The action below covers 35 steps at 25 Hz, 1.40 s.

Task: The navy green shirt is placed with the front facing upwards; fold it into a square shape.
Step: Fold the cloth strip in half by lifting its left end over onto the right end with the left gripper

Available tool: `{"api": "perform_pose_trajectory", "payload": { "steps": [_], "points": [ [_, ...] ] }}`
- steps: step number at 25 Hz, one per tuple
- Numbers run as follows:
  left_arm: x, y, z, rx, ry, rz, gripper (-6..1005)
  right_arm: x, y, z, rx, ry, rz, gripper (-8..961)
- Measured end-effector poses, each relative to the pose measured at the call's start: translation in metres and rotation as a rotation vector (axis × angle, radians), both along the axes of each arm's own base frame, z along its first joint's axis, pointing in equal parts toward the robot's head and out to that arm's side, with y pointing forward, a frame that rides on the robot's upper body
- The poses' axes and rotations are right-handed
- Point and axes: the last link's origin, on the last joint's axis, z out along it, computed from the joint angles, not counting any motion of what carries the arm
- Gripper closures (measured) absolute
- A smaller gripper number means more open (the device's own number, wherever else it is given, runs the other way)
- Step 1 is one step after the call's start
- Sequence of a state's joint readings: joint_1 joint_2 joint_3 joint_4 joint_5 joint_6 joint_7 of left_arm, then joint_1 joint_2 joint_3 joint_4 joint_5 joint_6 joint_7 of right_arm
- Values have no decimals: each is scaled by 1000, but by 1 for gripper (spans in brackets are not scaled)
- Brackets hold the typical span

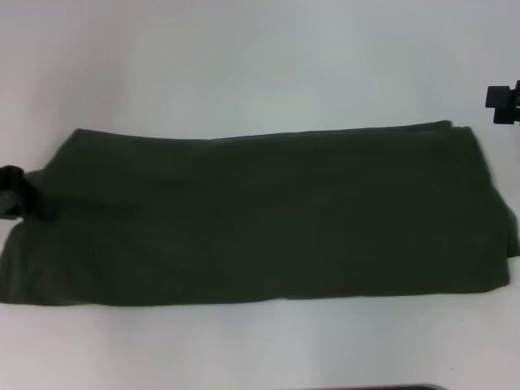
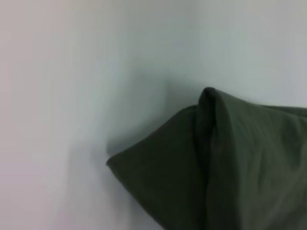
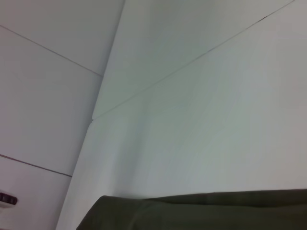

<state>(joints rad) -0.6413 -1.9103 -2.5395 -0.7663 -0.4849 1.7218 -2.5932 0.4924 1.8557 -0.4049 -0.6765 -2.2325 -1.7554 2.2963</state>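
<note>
Folded lengthwise, the navy green shirt (image 1: pixel 260 219) lies across the white desk (image 1: pixel 260 65), long axis left-right, print hidden. Left claw (image 1: pixel 11 193) meets its left end, right claw (image 1: pixel 504 101) hovers apart; grips unclear.

The dark olive-green cotton shirt (image 1: pixel 260 215) is lying folded into a long flat band across the white bench (image 1: pixel 260 57), lettering hidden.

Soft, even light fills the room. The white table (image 1: pixel 260 65) looks bright and a bit hazy. The dark shirt (image 1: pixel 260 219) throws a faint grey shadow by its left end. Everything looks blurry.
</note>
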Motion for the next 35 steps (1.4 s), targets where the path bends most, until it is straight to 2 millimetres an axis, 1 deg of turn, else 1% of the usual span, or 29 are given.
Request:
{"api": "perform_pose_trajectory", "payload": {
  "steps": [4, 5, 7, 12, 25, 27, 31, 35],
  "points": [
    [-7, 0, 12, 26, 26, 24, 949, 0, 0, 0, 1, 3, -8, 296],
    [-7, 0, 12, 26, 26, 24, 949, 0, 0, 0, 1, 3, -9, 296],
    [-15, 1, 20, 45, 68, 50, 949, 0, 1, 1, 3, 2, -9, 296],
    [-24, 3, 32, 71, 145, 90, 949, 0, 1, 1, 4, 0, -9, 295],
    [-28, 4, 48, 108, 210, 112, 950, 1, 2, 4, -1, -14, -10, 296],
    [-27, 3, 48, 105, 206, 111, 950, 1, 1, 4, -2, -15, -12, 295],
    [-19, 1, 46, 92, 135, 83, 950, 3, 0, 1, -26, -33, -20, 296],
    [2, -4, 50, 83, -43, 7, 950, 5, -1, -1, -73, -74, -28, 297]
  ]
}}
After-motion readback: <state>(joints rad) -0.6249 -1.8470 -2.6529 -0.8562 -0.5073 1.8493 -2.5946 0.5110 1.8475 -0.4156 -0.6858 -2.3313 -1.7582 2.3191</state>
